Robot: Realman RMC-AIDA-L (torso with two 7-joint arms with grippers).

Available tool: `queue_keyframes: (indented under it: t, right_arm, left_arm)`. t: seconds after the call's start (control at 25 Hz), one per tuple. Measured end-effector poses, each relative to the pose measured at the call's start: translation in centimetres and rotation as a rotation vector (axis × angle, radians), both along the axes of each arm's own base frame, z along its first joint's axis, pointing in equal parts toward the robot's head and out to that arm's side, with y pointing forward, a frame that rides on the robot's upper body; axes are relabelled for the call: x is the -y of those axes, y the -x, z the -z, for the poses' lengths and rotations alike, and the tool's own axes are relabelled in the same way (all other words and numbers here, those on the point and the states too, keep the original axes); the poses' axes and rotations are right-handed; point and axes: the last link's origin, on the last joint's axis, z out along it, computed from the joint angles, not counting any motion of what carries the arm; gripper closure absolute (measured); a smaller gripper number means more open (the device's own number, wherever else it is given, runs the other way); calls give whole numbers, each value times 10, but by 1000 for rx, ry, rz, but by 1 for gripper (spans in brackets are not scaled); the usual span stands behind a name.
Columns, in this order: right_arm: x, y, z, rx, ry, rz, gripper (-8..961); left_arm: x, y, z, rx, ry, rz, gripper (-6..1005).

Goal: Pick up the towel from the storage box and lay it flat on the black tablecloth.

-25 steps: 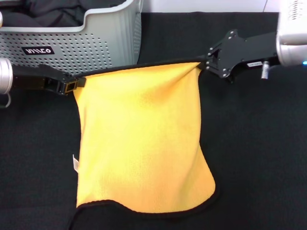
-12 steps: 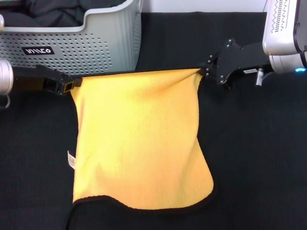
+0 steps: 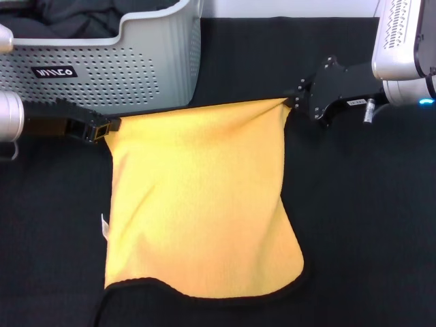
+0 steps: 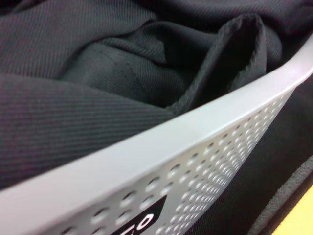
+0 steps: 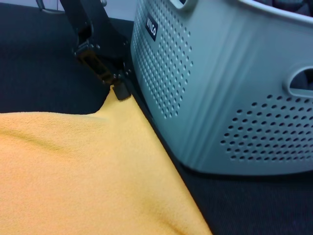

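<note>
The black tablecloth (image 3: 368, 225) covers the whole surface, matte and finely grained, with a pale wall strip behind the right gripper (image 3: 291, 103). The towel (image 3: 201, 204), fuzzy yellow-orange with black trim, stretches between the left gripper (image 3: 109, 125) and the right one, each pinched shut on a top corner; its lower part lies on the cloth. Just behind the left gripper sits the storage box (image 3: 136, 68), grey perforated plastic. The left wrist view shows inside it: a dark ribbed cloth heap (image 4: 98, 73). The right wrist view shows the box's handle cutout (image 5: 301, 83).
</note>
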Motion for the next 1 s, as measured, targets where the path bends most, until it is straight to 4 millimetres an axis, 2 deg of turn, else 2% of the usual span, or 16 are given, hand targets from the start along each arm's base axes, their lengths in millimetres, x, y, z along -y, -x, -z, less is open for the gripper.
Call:
queue_keyframes:
  t: [0.56,0.76,0.88,0.96,1.0]
  right_arm:
    - [-3,1,1,-24,-20,49,883]
    - [-6,-5,-1,-26,-53,88,805]
    - [-4,-13,-9,-56,-86,107,758]
    - [0,-19,-18,-92,-109,123,727]
    - [3,-23,-23,-114,-118,129,650]
  left_arm:
    - [-4,-1,-2,31,-29,-30,969]
    - [-4,2,-8,53,-61,-52,894]
    - [-2,3,-9,58,-62,-52,664]
    - [3,1,-14,104,-55,-32,598]
    - [5,-1,-16,123,-50,-17,565]
